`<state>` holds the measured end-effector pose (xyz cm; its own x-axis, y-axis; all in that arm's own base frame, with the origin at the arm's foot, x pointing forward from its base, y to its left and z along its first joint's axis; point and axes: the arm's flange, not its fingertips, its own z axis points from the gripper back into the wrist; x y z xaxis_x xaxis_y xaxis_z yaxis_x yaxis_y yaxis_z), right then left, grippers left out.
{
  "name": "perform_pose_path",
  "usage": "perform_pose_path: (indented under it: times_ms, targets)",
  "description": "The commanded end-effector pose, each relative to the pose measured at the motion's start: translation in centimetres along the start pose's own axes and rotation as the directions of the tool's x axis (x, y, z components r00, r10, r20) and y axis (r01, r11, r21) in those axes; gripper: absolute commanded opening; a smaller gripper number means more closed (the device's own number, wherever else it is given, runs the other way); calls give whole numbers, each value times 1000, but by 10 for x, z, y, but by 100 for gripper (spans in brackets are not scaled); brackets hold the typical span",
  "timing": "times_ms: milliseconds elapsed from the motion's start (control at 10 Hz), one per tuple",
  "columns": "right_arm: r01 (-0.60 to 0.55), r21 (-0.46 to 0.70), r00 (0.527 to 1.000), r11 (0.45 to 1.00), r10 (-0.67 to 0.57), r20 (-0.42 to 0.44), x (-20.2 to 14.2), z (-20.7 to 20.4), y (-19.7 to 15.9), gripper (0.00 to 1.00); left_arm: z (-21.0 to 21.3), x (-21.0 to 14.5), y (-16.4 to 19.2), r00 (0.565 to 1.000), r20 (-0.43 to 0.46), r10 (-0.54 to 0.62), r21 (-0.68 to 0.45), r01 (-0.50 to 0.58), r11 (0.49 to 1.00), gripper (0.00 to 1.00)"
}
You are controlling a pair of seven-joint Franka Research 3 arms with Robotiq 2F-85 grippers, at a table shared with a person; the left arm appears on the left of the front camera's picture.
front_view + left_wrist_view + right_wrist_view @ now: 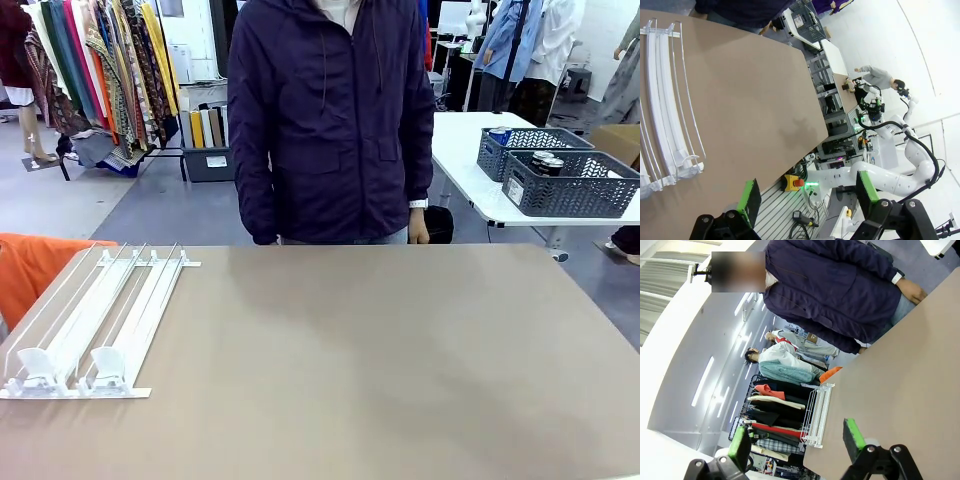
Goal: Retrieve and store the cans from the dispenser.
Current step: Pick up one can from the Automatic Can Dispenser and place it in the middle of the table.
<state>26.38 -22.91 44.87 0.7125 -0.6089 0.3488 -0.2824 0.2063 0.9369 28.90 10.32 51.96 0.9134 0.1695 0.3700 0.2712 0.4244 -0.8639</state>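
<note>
The white dispenser [95, 325] lies flat on the left of the brown table, its lanes holding nothing and two pusher blocks [70, 368] at the front lip. It also appears in the left wrist view as the dispenser [665, 100] and in the right wrist view as the dispenser [817, 412]. Dark tops of cans [546, 160] show inside a grey mesh basket on a far white table. My left gripper [808, 192] hangs open off the table's edge. My right gripper [797, 442] is open too, above the table, with nothing between its fingers.
A person in a dark jacket [330, 120] stands at the table's far edge, one hand [418, 228] hanging by the side. Two grey mesh baskets [565, 185] sit on the white table at back right. An orange cloth [35, 270] lies left of the dispenser.
</note>
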Motion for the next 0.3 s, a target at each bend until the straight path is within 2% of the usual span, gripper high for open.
perform_pose_path:
  times_ms: [0, 200]
  targets:
    - [17, 19, 1000, 1000, -17, 21, 4, -3, 6, 100, 0, 1, -1, 1000, 9, 0, -17, 0, 1000, 100]
    - [17, 19, 1000, 1000, -17, 21, 4, -3, 6, 100, 0, 1, -1, 1000, 9, 0, -17, 0, 1000, 100]
